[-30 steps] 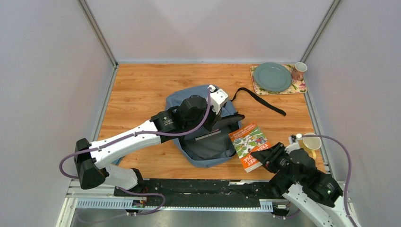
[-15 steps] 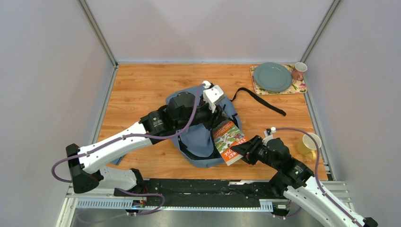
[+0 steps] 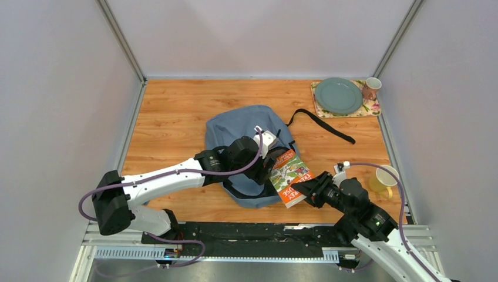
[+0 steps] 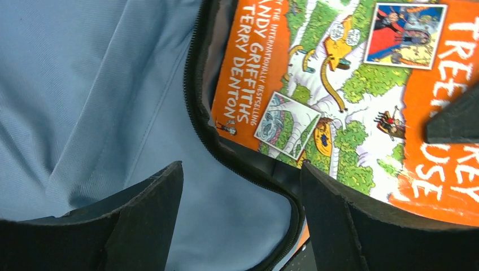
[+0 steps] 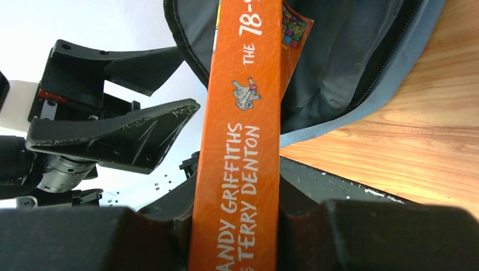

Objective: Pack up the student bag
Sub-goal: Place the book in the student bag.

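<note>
The step in hand looks like feeding the book (image 3: 289, 177) into the student bag (image 3: 235, 126). The right hand (image 5: 234, 226) is clenched on the book's near end, gripping it across the orange spine. The far end already reaches past the zip (image 4: 197, 113) into the dark lining. The left hand (image 4: 240, 195) is released: its fingers (image 4: 147, 217) stand wide apart with nothing between them but the bag's blue fabric and zip line below.

To do this well, I judge the book should travel along its own length, low and nearly flat. Its leading corner should stay under the upper lip of the opening so it does not ride over the top. The bag is soft and may slide or fold under the push. Pinning the fabric or lifting the lip with the free hand would probably help. The two hands are close together at the mouth, so the push should be slow to avoid a knock. Letting go seems wise only once most of the cover is inside.

The bag lies in the middle of the wooden surface (image 3: 176, 111), with its opening turned toward the near right. The left hand hovers just above the rim of that opening. The right hand sits just beside the bag's near-right edge, apart from the fabric and joined to it only through the book.
</note>
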